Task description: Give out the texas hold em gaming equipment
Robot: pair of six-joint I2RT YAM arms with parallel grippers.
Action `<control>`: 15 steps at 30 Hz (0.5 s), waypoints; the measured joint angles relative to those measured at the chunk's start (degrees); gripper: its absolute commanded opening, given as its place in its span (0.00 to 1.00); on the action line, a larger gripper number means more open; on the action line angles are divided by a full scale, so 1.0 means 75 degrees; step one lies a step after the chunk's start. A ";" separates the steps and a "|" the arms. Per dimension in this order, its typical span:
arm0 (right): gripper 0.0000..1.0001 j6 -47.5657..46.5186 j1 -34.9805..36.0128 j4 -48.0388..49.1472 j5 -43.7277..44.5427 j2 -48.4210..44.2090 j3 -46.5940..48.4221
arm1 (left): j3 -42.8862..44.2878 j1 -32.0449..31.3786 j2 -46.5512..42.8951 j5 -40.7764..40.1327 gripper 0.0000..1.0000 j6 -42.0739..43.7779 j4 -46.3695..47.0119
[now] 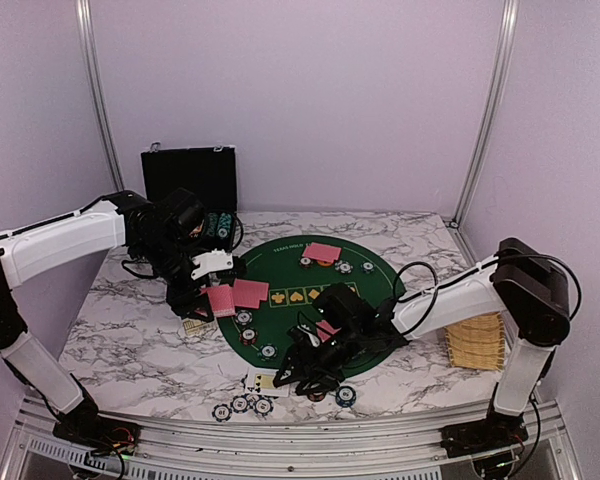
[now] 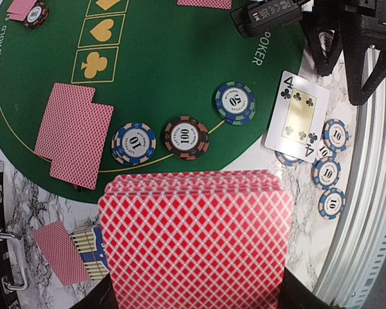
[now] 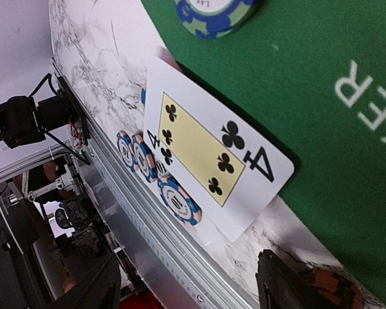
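The step in hand looks like dealing cards to the seats. The left end effector is clenched on a stack of red-backed playing cards. It holds the stack flat and back-up above the left rim of the round green felt mat, where two loose red-backed cards lie. The left arm reaches in from the side, with its elbow raised and its wrist bent down.

The right arm stretches low across the mat toward the near edge of the marble-patterned desk. Its end effector is closing, fingers with nothing between them yet, just beside a face-up four of clubs. That card lies partly on the felt and partly on the marble, overlapping some blue-edged poker chips. Three more striped chips sit along the mat's inner line.

The next move probably calls for the right end effector either to pinch this thin card by its raised edge or to lift clear and fetch another from the stack.
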 measured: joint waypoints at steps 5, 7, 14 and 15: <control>0.67 -0.0047 0.0006 -0.0221 0.0023 -0.0038 0.0003 | 0.0000 0.0003 -0.0050 0.0003 0.00 0.0000 0.0000; 0.65 -0.0017 0.0006 -0.0221 0.0020 -0.0023 -0.0006 | 0.0000 0.0000 -0.0058 0.0003 0.00 0.0000 0.0000; 0.58 0.0189 0.0017 0.0224 -0.0131 0.0358 0.0076 | 0.0000 0.0000 -0.0085 0.0000 0.00 0.0000 -0.0003; 0.56 0.0262 0.0017 0.0344 -0.0140 0.0405 0.0079 | 0.0000 0.0003 -0.0085 0.0000 0.00 0.0000 -0.0003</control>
